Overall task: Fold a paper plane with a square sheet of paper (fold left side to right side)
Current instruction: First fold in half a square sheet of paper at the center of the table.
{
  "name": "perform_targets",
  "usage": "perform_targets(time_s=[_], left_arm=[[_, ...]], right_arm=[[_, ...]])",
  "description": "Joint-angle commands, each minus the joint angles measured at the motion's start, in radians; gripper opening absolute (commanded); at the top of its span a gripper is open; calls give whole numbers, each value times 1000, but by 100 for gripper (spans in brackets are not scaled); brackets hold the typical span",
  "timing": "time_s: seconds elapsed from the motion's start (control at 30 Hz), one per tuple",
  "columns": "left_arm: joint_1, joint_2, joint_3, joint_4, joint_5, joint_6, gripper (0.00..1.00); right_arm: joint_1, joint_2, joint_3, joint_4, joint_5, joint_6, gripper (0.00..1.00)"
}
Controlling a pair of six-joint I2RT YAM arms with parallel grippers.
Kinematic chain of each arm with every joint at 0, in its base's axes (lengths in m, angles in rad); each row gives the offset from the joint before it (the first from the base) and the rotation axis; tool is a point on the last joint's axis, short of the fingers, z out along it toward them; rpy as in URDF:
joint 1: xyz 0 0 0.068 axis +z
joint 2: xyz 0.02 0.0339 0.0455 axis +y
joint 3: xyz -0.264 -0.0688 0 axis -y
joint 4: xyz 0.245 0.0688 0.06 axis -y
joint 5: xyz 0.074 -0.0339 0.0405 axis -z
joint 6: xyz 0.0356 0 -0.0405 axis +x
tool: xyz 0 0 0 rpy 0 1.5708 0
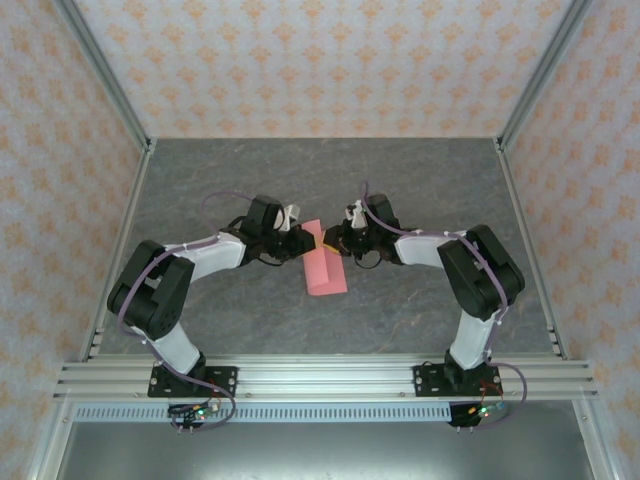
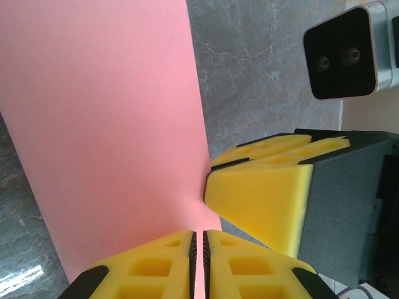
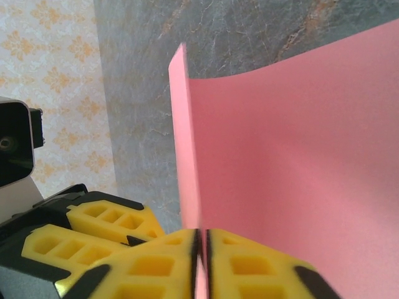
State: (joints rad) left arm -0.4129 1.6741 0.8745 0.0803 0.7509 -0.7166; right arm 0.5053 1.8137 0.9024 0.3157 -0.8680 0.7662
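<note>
The square sheet of paper (image 1: 327,270) is salmon-pink and looks like a narrow upright strip mid-table, its far end lifted between both grippers. My left gripper (image 1: 300,241) is shut on the sheet's edge; in the left wrist view the paper (image 2: 106,124) runs into the thin slit between the yellow pads (image 2: 149,268) of that gripper (image 2: 199,252). My right gripper (image 1: 336,243) is shut on the same end, fingertip to fingertip with the left. In the right wrist view the paper (image 3: 293,143) curves up, one edge standing, and enters my right gripper (image 3: 201,255).
The dark marbled tabletop (image 1: 420,190) is bordered by aluminium rails (image 1: 320,375) in front and patterned walls around. The right gripper's yellow fingers (image 2: 262,199) crowd the left wrist view; the left gripper's fingers (image 3: 87,233) sit low left in the right wrist view.
</note>
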Motion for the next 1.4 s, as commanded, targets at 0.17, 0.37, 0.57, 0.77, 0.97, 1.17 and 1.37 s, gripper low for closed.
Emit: perform_targets(time_s=[0.17, 0.37, 0.57, 0.77, 0.97, 1.17, 1.37], left_arm=[[-9, -74, 4, -81, -68, 57, 20], [-6, -152, -7, -201, -173, 92, 42], [-9, -116, -2, -248, -226, 89, 55], [-19, -25, 43, -253, -219, 66, 56], [-40, 41, 82, -237, -211, 53, 57], [-50, 75, 98, -222, -200, 31, 57], [-57, 105, 120, -233, -203, 25, 51]], right_arm=[[6, -6, 40, -57, 23, -65, 0], [6, -17, 75, -200, 110, -161, 1], [6, 1, 106, -291, 185, -214, 0], [6, 1, 116, -359, 261, -251, 0], [6, 3, 116, -384, 287, -267, 1], [5, 10, 118, -395, 296, -274, 2], [6, 15, 118, -395, 298, -274, 3]])
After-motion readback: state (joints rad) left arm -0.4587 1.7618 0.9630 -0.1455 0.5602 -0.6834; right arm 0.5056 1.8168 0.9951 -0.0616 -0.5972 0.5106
